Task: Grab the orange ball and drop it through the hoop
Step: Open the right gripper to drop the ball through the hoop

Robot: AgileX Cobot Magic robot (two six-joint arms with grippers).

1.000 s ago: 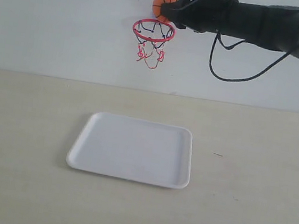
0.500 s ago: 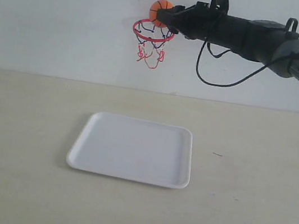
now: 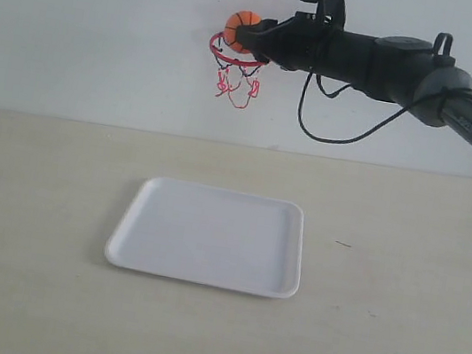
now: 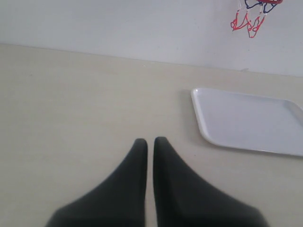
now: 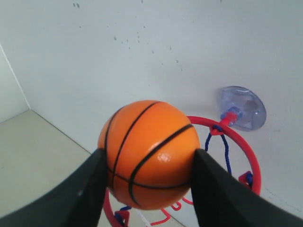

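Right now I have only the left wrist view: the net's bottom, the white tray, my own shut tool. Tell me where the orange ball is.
Observer: The orange ball is pinched in the right tool, up by the wall.
Operator: Give me its position against the hoop.
Observer: In the exterior view it sits at the top edge of the hoop, roughly over the red ring's middle.
Operator: Report the mount.
Observer: A clear suction cup fixes the ring to the wall; the right wrist view shows it.
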